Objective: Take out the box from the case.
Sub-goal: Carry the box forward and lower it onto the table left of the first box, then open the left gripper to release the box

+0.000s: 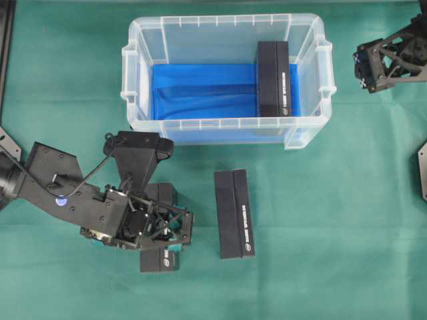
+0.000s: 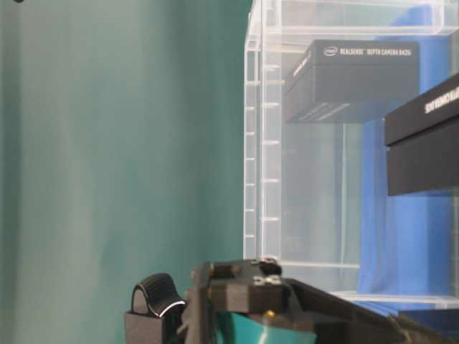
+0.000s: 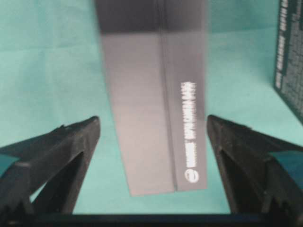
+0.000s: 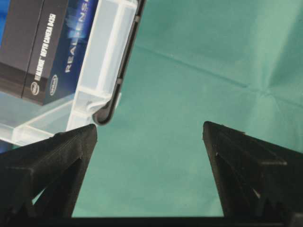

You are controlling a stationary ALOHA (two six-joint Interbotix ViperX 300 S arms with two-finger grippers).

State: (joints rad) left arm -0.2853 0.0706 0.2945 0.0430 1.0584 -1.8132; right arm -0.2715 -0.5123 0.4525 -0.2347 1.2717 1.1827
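Observation:
The case is a clear plastic tub with a blue bottom, at the back middle of the green cloth. One black box stands inside it against the right wall, also seen in the right wrist view. A second black box lies on the cloth in front of the case. A third black box lies under my left gripper, whose jaws are open with a gap on the left side of the box only. My right gripper hovers open and empty beside the case's right handle.
The left arm stretches in from the left edge. In the table-level view the case wall rises on the right, with the left arm's parts along the bottom. Dark fixtures sit at the right edge.

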